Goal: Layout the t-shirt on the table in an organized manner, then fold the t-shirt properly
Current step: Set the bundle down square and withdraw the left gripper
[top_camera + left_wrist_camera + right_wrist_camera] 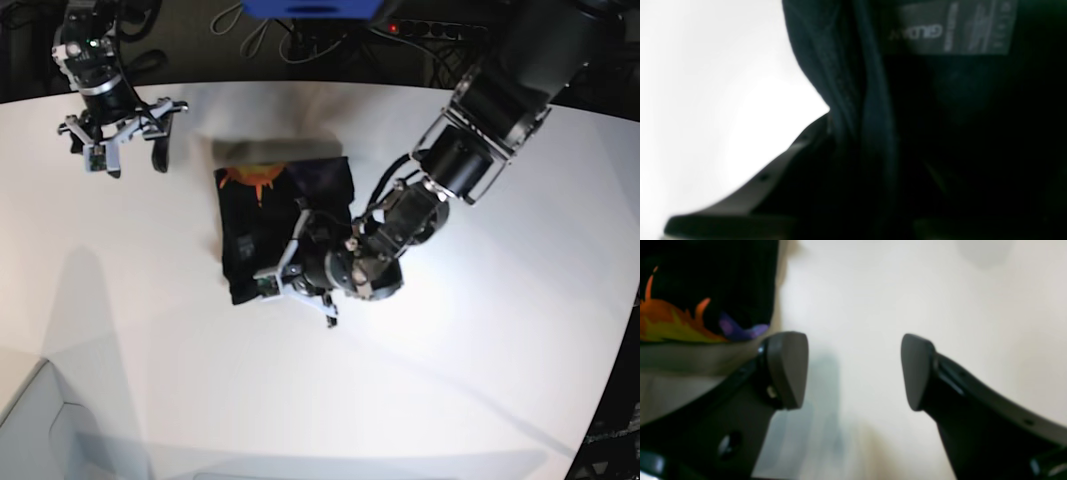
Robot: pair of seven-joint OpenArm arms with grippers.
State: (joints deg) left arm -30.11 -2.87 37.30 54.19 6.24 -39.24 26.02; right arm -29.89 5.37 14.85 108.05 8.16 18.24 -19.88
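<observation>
White, smooth tabletop carries the black cotton t-shirt, folded small near its middle. Left gripper pinches its collar; right gripper hovers wide, empty. Soft, light cloth likely slumps, so edges suit gripping.

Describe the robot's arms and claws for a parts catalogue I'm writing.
Both arms are black and segmented, with silver-grey claw mounts. The right claw has two dark grey, rounded pads on black fingers with small holes. The left claw is black and grey.
</observation>
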